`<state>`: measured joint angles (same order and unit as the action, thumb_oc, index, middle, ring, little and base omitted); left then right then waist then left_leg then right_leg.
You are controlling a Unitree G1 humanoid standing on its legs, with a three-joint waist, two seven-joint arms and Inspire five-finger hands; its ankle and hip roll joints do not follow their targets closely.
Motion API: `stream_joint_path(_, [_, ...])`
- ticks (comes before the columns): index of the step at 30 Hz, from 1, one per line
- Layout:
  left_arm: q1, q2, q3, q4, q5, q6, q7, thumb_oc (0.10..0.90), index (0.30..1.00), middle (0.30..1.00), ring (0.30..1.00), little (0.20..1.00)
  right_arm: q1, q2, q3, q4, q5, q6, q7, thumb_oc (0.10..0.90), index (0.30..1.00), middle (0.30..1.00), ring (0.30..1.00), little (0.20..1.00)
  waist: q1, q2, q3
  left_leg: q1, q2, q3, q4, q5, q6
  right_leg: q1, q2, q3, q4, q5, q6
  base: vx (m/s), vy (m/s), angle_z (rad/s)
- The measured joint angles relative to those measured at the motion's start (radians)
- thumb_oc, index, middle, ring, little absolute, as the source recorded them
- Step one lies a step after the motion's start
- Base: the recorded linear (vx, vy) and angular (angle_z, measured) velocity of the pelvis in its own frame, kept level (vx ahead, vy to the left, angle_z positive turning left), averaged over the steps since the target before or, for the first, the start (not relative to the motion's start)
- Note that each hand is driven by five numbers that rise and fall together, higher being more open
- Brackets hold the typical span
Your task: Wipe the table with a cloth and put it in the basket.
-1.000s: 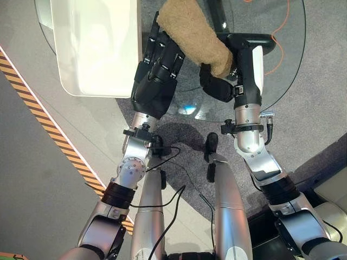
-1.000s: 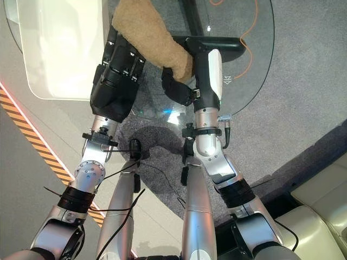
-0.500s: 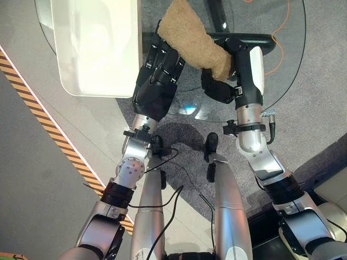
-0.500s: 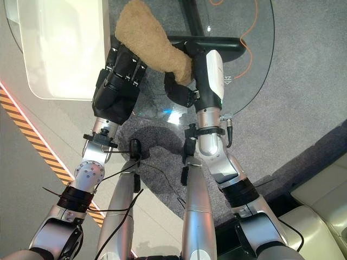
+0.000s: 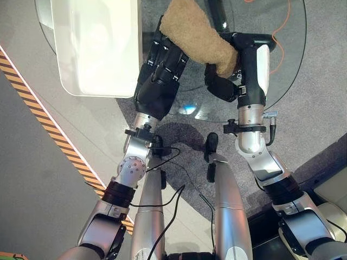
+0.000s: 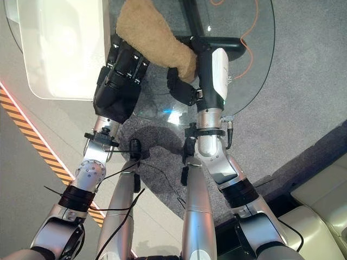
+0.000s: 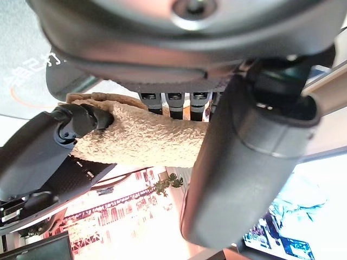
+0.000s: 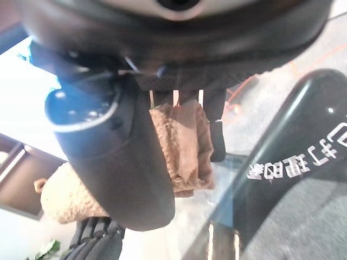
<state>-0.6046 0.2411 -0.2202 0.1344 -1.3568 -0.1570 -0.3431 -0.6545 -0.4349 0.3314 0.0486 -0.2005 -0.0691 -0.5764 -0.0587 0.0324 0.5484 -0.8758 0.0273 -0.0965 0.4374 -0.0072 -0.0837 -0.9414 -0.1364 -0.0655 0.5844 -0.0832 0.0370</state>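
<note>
My right hand (image 5: pixel 230 76) was closed on one end of the tan cloth (image 5: pixel 198 35), fingers and thumb curled round it so that the fleecy fabric bunched between them, as my right wrist view showed (image 8: pixel 181 146). The cloth stretched from there across the round glass table (image 5: pixel 287 65) toward my left hand (image 5: pixel 160 76), which lay over the table's near edge with its fingers (image 7: pixel 173 100) straight and resting against the cloth's other end, not curled round it. The two hands were near each other, the cloth bridging the gap between them above the glass. A white rectangular tray-like top (image 5: pixel 95 43) lay just beside my left hand, overlapping the glass. Under the table, grey carpet (image 5: pixel 320 108) showed through, with an orange cable (image 5: pixel 282 27) looping across it and the table's dark base (image 5: pixel 214 11) visible. A strip of black and yellow striped tape (image 5: pixel 49 130) ran along the floor on my left. White printed characters showed on the glass table top in both wrist views (image 8: pixel 282 165), but I could not make them out.
</note>
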Motion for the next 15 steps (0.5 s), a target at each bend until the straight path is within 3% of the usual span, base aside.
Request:
stream_joint_path(6, [-0.026, 0.000, 0.001, -0.007, 0.020, 0.014, -0.004, 0.800, 0.900, 0.900, 0.900, 0.900, 0.000, 0.000, -0.015, 0.000, -0.017, -0.027, -0.060, 0.100, 0.300, 0.300, 0.300, 0.200, 0.000, 0.000, 0.000, -0.001, 0.000, 0.000, 0.000, -0.001, 0.001, 0.000, 0.000, 0.000, -0.003, 0.000, 0.000, 0.00, 0.000, 0.00])
stream_joint_path(15, [-0.027, 0.000, 0.001, -0.014, 0.020, 0.025, -0.006, 0.800, 0.900, 0.900, 0.900, 0.900, 0.000, 0.000, -0.028, 0.000, -0.017, -0.032, -0.067, 0.100, 0.300, 0.300, 0.300, 0.200, -0.001, -0.001, 0.000, -0.002, 0.000, 0.001, 0.001, -0.002, 0.003, 0.000, 0.001, 0.001, -0.005, 0.000, 0.000, 0.00, 0.000, 0.00])
